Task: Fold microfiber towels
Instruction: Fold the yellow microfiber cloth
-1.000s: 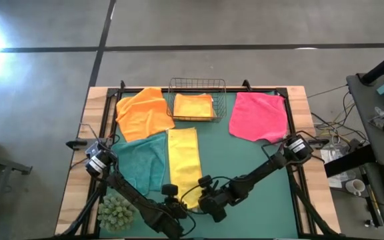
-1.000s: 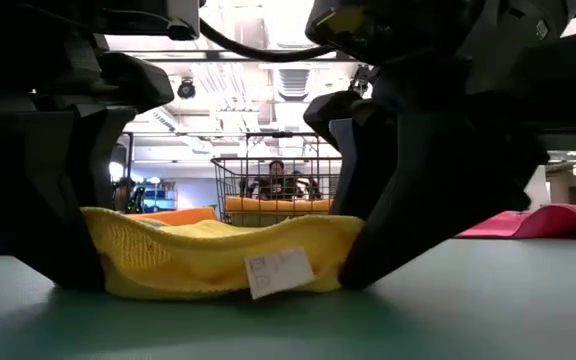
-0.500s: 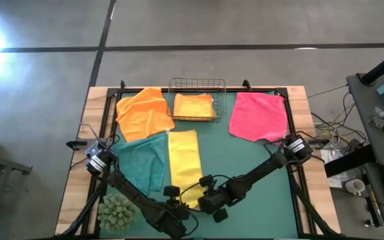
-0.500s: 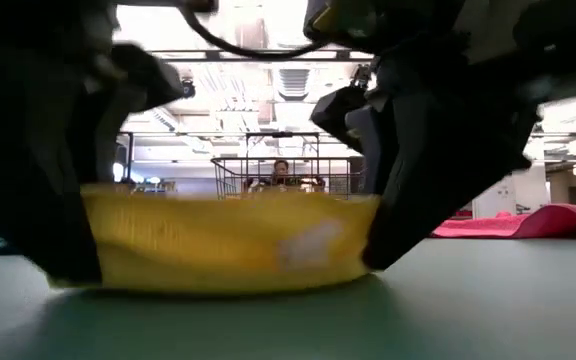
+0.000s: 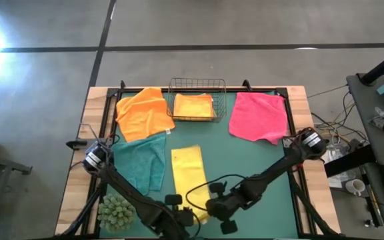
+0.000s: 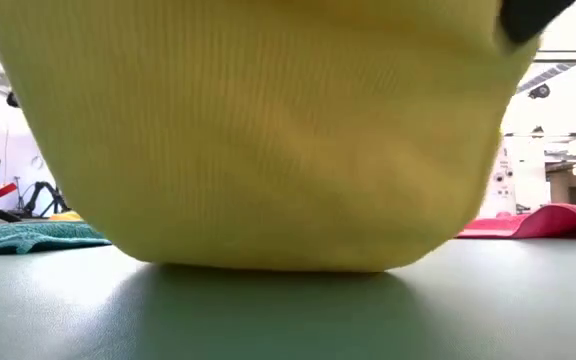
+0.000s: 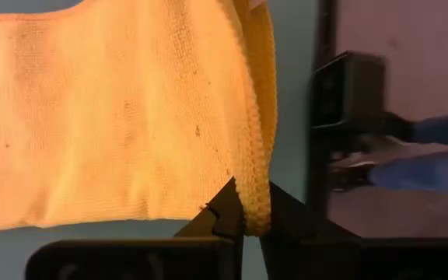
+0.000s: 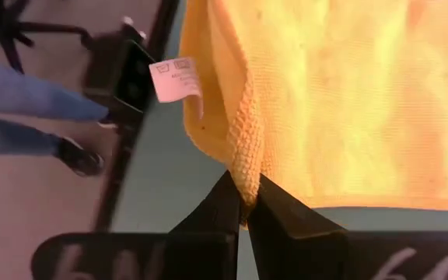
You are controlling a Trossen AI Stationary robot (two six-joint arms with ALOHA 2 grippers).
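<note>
At the table's near edge, the left gripper (image 7: pixel 243 225) and the right gripper (image 8: pixel 243 204) are each clamped on a near corner of the long, folded yellow microfiber towel (image 5: pixel 189 175), whose raised end fills the low view and hides most of both arms there. Beyond it, the rest of the strip lies on the green table mat (image 5: pixel 252 167) beside the teal fuzzy towel (image 5: pixel 144 160); farther back sit a crumpled orange towel (image 5: pixel 143 113), a wire basket (image 5: pixel 197 85) holding another folded orange cloth (image 5: pixel 193 105), and a pink towel (image 5: pixel 259 116), while a white care tag (image 8: pixel 173 79) shows only in the right wrist view.
</note>
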